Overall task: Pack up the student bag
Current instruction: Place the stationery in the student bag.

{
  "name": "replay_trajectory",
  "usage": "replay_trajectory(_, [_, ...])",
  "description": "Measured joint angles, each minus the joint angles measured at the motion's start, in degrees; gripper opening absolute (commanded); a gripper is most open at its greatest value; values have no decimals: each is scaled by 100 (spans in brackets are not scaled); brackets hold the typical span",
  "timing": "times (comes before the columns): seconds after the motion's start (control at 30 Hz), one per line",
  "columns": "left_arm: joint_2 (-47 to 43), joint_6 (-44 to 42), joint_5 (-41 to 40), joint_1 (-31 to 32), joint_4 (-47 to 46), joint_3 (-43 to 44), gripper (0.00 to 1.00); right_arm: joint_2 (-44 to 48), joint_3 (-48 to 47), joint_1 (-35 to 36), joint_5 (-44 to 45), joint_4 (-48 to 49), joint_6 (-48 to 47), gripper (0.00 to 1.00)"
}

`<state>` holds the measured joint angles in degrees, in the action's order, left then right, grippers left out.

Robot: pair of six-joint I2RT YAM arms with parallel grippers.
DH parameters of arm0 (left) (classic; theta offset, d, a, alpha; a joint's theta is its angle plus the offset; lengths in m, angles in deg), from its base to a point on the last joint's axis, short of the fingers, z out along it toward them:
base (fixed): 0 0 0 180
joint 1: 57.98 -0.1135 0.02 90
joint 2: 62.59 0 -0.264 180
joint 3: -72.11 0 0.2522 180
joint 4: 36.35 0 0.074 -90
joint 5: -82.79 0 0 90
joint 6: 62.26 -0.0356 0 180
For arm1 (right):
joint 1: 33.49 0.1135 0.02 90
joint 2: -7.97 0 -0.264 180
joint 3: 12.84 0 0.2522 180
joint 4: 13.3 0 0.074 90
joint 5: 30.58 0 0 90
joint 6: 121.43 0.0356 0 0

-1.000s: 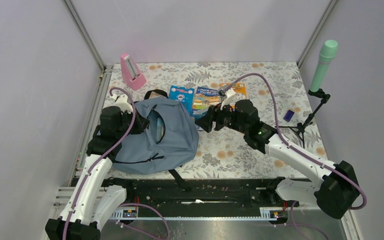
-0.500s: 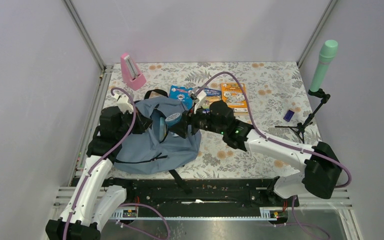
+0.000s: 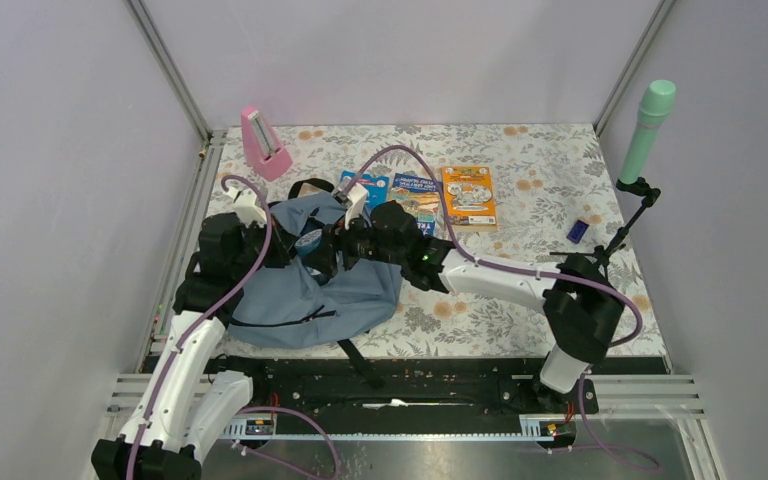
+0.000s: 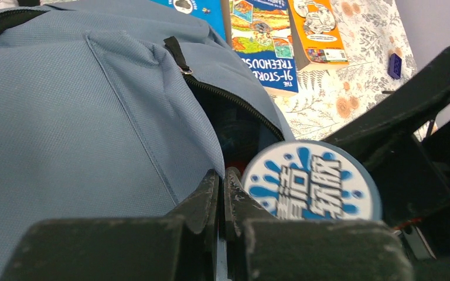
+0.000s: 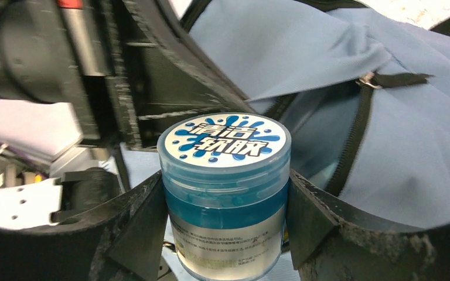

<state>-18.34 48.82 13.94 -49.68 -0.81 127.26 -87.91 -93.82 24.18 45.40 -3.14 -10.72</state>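
The student bag (image 3: 305,290), grey-blue with black zippers, lies at the left of the table with its zipped opening gaping. My left gripper (image 3: 282,245) is shut, pinching the fabric edge of that opening (image 4: 211,153). A clear jar of blue gel (image 5: 225,193) with a white and blue lid (image 4: 310,182) sits between the fingers of my right gripper (image 5: 225,202), which is shut on its sides. From above, the jar (image 3: 309,241) hangs right at the bag's mouth, close beside the left gripper (image 4: 221,180). The inside of the bag (image 5: 410,146) is dark and hidden.
Three books lie side by side behind the bag: a blue one (image 3: 364,182), a treehouse book (image 3: 416,192) and an orange one (image 3: 467,195). A pink metronome (image 3: 263,143) stands at the back left. A green microphone on a stand (image 3: 646,128) and a small blue block (image 3: 577,230) are at the right.
My right arm has swung left from beside the books, carrying the jar to the bag's opening. The left arm has stayed still, holding the fabric.
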Motion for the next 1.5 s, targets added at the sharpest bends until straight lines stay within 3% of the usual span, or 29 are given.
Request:
replay_trajectory(0.37, [13,-28,-389,-114,46,-153,0,-590,-177,11,345,144,-11,26])
replay_trajectory(0.6, [9,-24,-337,-107,70,-153,0,-905,-509,15,1257,-291,-120,25])
replay_trajectory(0.87, [9,-11,-203,-55,61,-160,0,-1196,-901,142,1670,-874,-177,26])
replay_trajectory(1.03, [7,-11,-201,-55,59,-160,0,-1202,-1064,313,2107,-1172,-227,41])
replay_trajectory(1.13, [4,-20,-238,-63,57,-160,0,-1300,-1257,407,2374,-1388,-225,64])
replay_trajectory(1.2, [4,-33,-297,-81,72,-160,0,-1425,-1438,479,2562,-1556,-227,72])
replay_trajectory(1.5, [7,-31,-396,-57,190,-166,0,-1388,-1189,546,2516,-1276,-387,87])
